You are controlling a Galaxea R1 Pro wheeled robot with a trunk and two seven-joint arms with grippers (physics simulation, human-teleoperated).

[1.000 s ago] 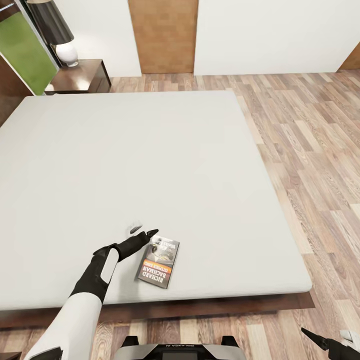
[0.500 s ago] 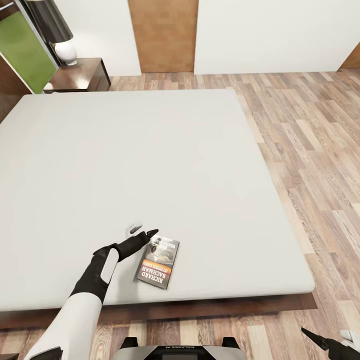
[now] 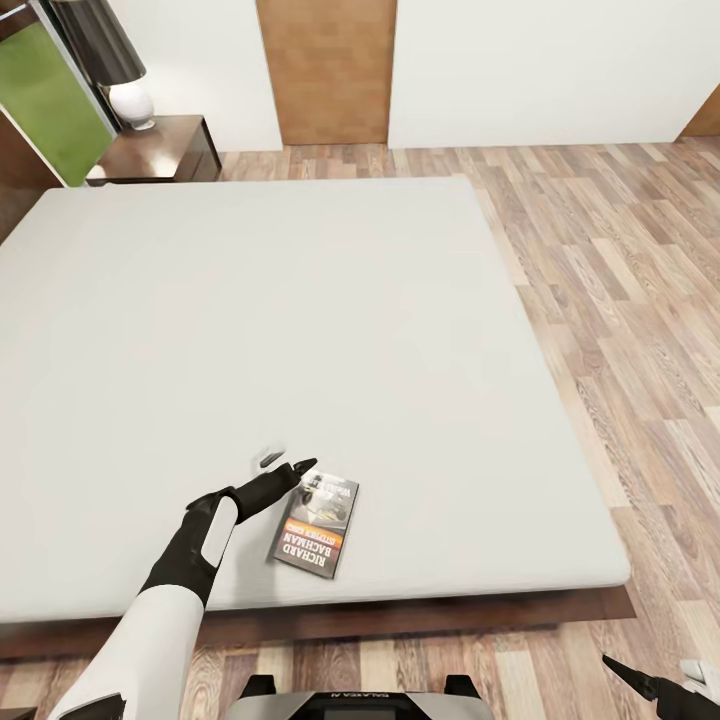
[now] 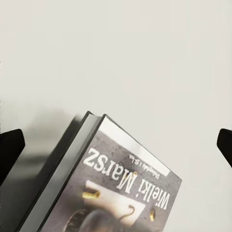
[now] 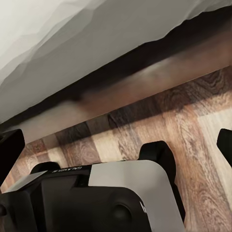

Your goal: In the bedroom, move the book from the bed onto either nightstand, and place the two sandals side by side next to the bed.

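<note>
The book lies flat on the bed's pale mattress, close to the near edge, its grey-and-orange cover facing up. My left gripper hovers at the book's far left corner, open, one finger over that corner. In the left wrist view the book sits just short of the open fingertips. My right gripper is low beside the bed's near corner, open and holding nothing. A nightstand stands at the bed's far left corner. The sandals are out of view.
A black-shaded lamp stands on the nightstand. A brown door is in the far wall. Wood-plank floor runs along the bed's right side. My base sits just short of the dark bed frame.
The whole picture has shifted very slightly, so the camera moved. The left arm, the book and the right gripper keep their places.
</note>
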